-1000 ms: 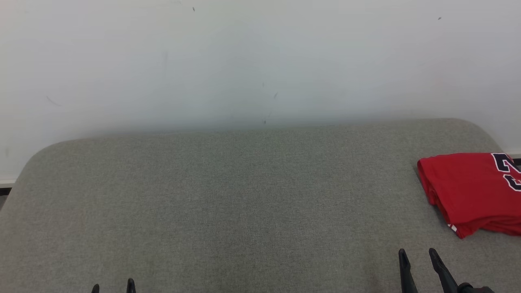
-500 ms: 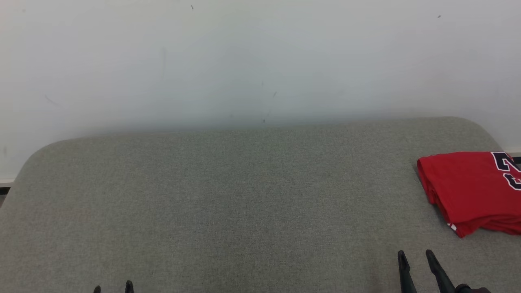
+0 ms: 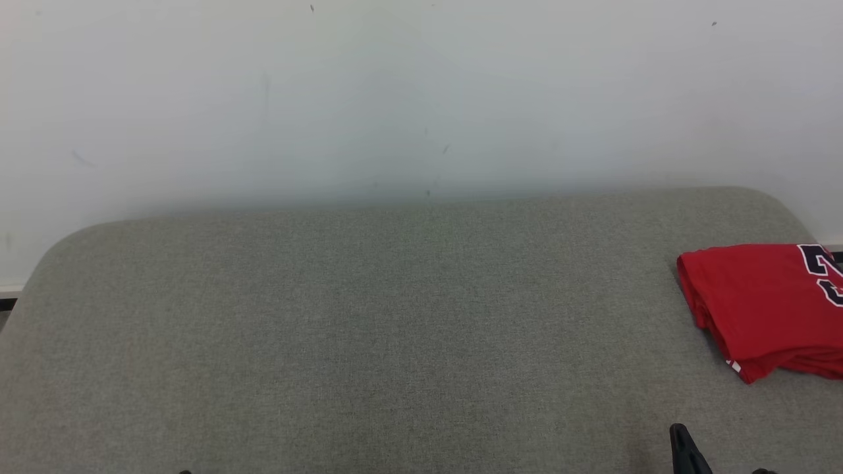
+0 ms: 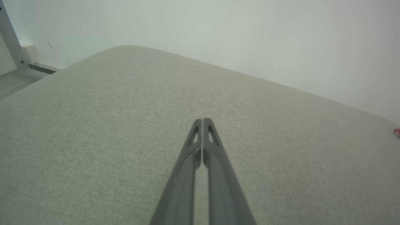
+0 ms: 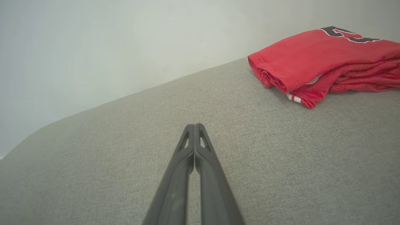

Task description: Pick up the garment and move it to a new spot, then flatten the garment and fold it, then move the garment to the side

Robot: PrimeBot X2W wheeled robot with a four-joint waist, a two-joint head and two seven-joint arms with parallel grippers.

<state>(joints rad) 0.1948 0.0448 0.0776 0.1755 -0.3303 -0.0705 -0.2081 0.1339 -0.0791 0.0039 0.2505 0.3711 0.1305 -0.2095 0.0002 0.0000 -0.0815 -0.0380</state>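
One red garment (image 3: pixel 764 309), folded, at table (image 3: pixel 369 329) right edge, toward far right corner. Rolled fold faces table middle. Long axis unclear: right part cut off by frame, dark lettering only partly visible. Two grippers: left gripper (image 4: pixel 202 120) jaws clenched, empty; right gripper (image 5: pixel 194 125) likewise, near garment, apart.

The garment (image 5: pixel 312 53) is red cloth, a soft matt knit, with dark printed figures edged in white. The cushion (image 3: pixel 369 316) is covered in grey woven fabric, coarse and matt. The wall (image 3: pixel 395 99) looks smooth, painted matt white, with small scuffs. The left gripper (image 4: pixel 202 120) and the right gripper (image 5: pixel 194 125) look like dark matt plastic.
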